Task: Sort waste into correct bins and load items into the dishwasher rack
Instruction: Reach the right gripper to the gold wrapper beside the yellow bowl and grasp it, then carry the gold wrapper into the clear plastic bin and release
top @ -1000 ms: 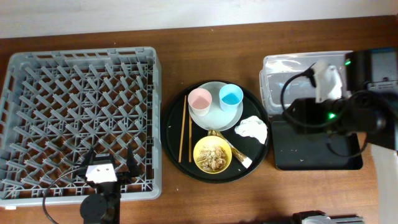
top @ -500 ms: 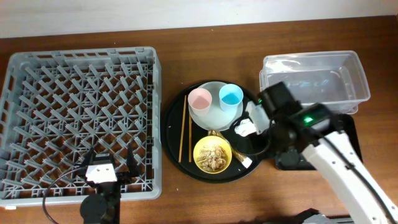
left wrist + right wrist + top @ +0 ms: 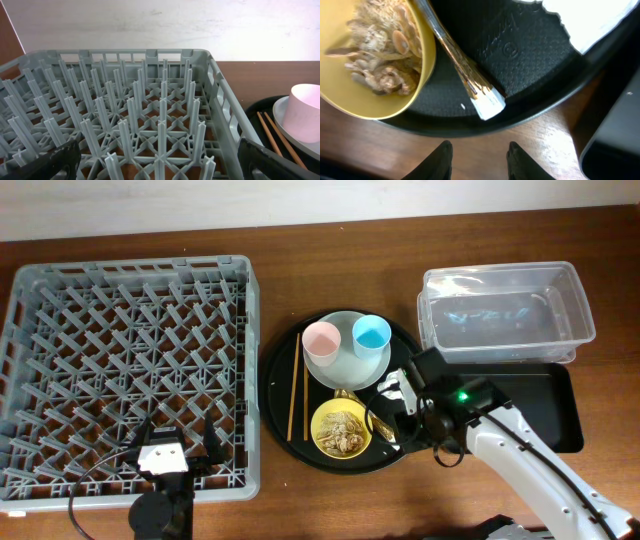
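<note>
The grey dishwasher rack (image 3: 130, 370) fills the left of the table. On the round black tray (image 3: 280, 395) lie the plate (image 3: 350, 365) with the pink cup (image 3: 321, 342) and blue cup (image 3: 371, 333), two chopsticks (image 3: 297, 385), and the yellow bowl (image 3: 342, 429) of food scraps (image 3: 380, 55). The gold wrapper (image 3: 460, 65) lies beside the bowl, and the white tissue (image 3: 590, 20) lies further along the tray. My right gripper (image 3: 480, 150) hovers open by the wrapper's white end, holding nothing. Low over the rack's near edge, my left gripper (image 3: 160, 167) stands wide open.
The clear tub (image 3: 505, 315) sits at the back right, with the shallow black tray (image 3: 545, 405) in front of it. My right arm (image 3: 500, 445) reaches in from the lower right and covers part of the tissue in the overhead view.
The right arm has swung from over the bins leftwards to the round tray's right edge, its jaws narrowing slightly. The left arm has not moved.
</note>
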`<act>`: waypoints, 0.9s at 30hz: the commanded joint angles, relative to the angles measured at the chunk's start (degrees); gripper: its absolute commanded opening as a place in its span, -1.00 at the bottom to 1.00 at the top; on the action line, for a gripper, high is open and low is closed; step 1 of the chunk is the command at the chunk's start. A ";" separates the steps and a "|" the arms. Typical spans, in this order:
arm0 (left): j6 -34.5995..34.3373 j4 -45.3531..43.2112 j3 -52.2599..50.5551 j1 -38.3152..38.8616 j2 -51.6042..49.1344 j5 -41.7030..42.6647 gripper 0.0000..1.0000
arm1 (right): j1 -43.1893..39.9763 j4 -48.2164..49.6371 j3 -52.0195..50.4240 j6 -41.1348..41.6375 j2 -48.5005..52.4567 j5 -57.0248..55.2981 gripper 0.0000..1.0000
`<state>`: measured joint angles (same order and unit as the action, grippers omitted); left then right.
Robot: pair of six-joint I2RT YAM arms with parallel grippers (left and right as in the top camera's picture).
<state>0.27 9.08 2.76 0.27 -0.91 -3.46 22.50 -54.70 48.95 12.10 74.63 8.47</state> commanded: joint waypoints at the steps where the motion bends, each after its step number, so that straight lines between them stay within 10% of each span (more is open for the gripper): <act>1: 0.85 0.00 -0.15 0.20 0.24 -0.42 0.99 | 0.37 5.11 -3.87 0.66 -0.22 2.73 -0.29; 20: 0.85 0.00 -0.15 0.20 0.24 -0.42 0.99 | 0.37 26.12 -12.79 0.66 9.79 0.07 -0.29; 23: 0.85 0.00 -0.15 0.20 0.24 -0.42 0.99 | 0.35 25.55 -12.37 0.68 10.54 0.24 -0.86; 27: 0.85 0.00 -0.15 0.20 0.24 -0.42 0.99 | 0.35 15.37 -5.07 0.63 7.67 0.52 -0.92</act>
<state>0.27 9.04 2.76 0.25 -0.91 -3.46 22.50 -33.98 38.98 12.40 83.83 9.76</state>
